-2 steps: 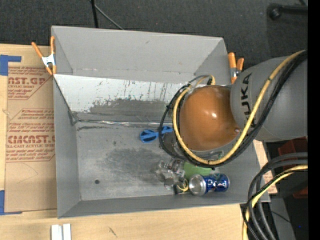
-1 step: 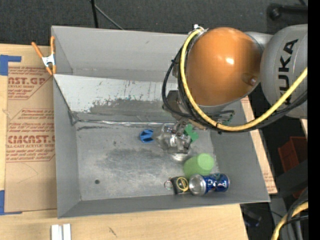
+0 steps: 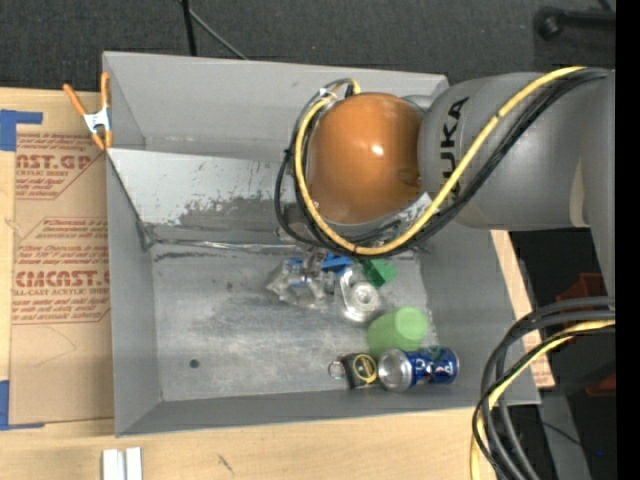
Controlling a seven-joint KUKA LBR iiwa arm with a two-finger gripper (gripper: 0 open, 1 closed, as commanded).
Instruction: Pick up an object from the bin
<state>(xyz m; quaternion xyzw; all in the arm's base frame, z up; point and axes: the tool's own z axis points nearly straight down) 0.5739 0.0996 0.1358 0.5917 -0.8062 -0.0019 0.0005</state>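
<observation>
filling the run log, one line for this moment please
arm above clear piece, silver cap | green cup, blue can nearer front

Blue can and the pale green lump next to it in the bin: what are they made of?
Blue can: probably thin metal; glossy printed side, bare silvery end catching light. Pale green lump: matte, rounded, no highlights; looks like foam or soft plastic, cannot tell which.

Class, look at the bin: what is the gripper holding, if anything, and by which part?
It cannot be told. The arm's orange cover sits above the clear plastic piece and blue scrap at the bin's middle, hiding any hold.
</observation>
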